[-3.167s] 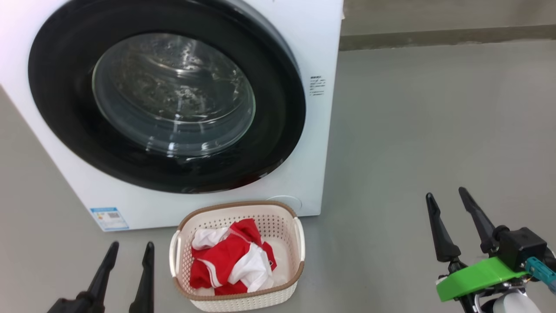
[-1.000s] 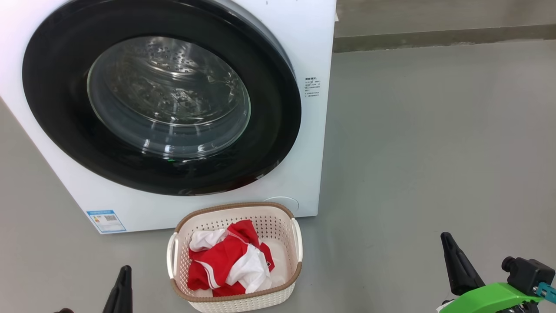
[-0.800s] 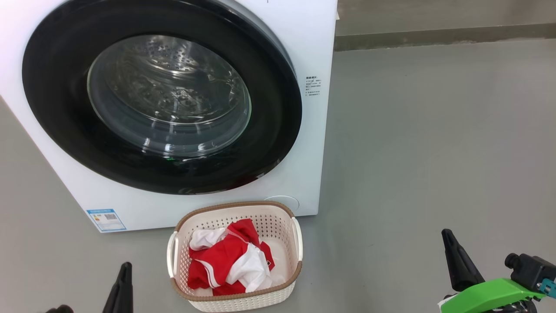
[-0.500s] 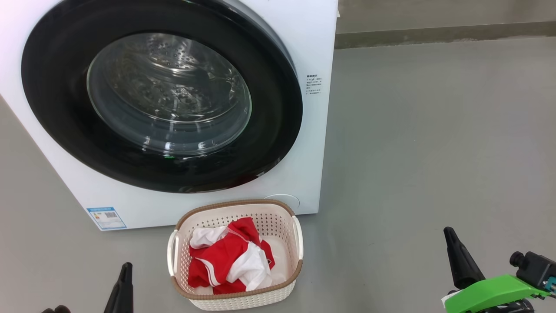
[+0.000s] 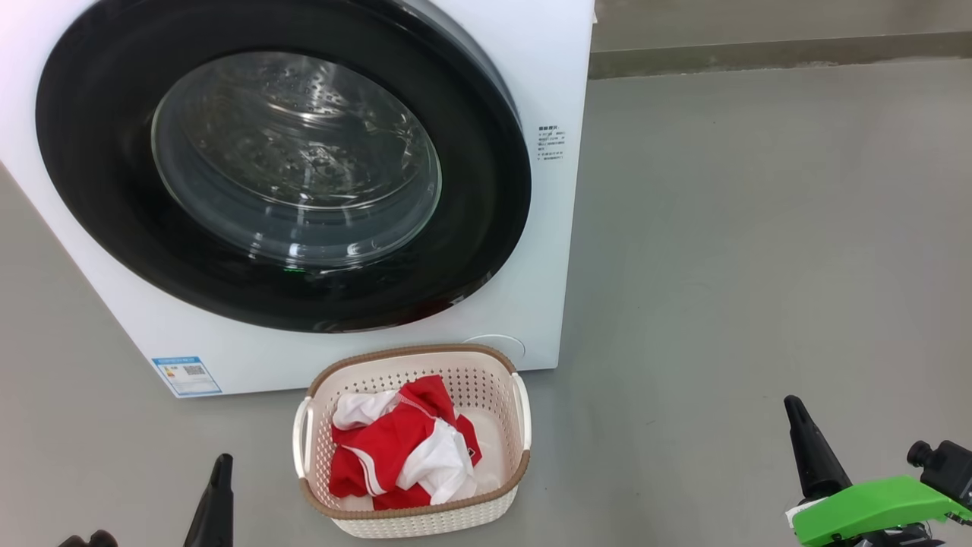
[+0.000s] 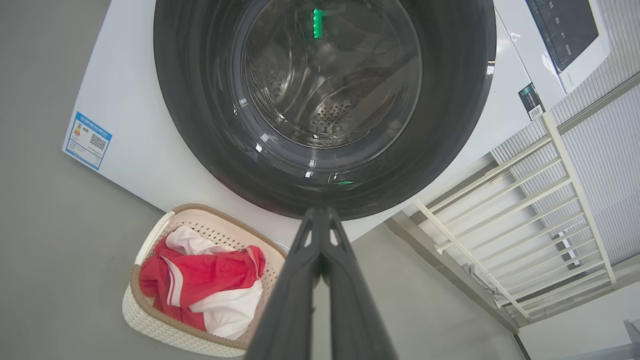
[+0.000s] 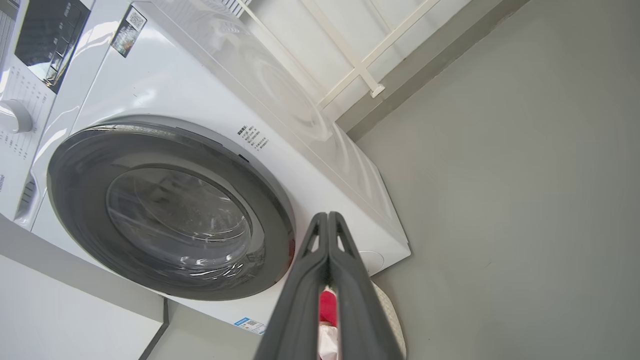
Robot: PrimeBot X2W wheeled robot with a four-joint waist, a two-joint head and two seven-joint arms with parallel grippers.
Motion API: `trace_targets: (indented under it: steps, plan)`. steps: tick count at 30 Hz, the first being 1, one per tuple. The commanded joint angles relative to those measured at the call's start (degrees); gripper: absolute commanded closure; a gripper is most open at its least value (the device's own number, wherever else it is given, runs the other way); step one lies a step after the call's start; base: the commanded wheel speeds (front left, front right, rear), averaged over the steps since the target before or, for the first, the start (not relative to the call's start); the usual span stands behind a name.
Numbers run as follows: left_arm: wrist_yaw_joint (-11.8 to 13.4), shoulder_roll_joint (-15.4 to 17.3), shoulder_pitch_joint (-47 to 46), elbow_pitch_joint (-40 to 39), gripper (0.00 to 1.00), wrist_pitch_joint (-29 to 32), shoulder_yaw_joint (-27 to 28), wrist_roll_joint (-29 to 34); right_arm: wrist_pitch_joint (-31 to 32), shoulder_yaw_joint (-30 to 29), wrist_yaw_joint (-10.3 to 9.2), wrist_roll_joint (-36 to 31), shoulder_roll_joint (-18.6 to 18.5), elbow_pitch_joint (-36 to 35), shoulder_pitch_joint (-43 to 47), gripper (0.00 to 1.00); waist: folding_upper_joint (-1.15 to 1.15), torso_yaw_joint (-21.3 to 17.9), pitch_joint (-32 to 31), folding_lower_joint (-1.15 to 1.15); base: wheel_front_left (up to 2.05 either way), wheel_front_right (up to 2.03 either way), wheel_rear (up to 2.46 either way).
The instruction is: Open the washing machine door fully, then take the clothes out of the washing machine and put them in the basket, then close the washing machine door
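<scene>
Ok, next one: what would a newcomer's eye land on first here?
The big round door, glossy black rim around clear glass, dominates the upper left of the head view and sits shut on the white washing machine. Next come the bright red and white clothes, bundled in the small cream basket on the grey floor right in front of it.

no legible text; blue qr-code sticker [image 5: 187, 375] and tiny printed label [image 5: 551, 143] on washing machine [image 5: 543, 266]

We see the glossy black-rimmed washing machine door [image 5: 486, 190] shut against the white washing machine [image 5: 550, 68]. The red-and-white clothes [image 5: 391, 448] lie crumpled inside the cream basket [image 5: 425, 524] just in front.
</scene>
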Motion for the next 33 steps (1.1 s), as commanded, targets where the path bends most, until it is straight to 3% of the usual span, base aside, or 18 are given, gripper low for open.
trace_targets:
  steps: [1,33]
  plan:
    - [0.0,0.6,-3.0,-1.1,1.00,0.4,1.2,-1.5,0.5,0.1,-0.03,1.5,-0.4,-1.7,-3.4,1.00,0.00,0.0,0.0,0.00,0.00,0.00,0.00]
    - [0.0,0.2,-5.7,0.6,1.00,5.7,1.7,-21.6,5.9,-1.7,-0.05,20.7,0.0,-2.0,-5.2,1.00,0.00,0.4,1.3,0.00,0.00,0.00,0.00]
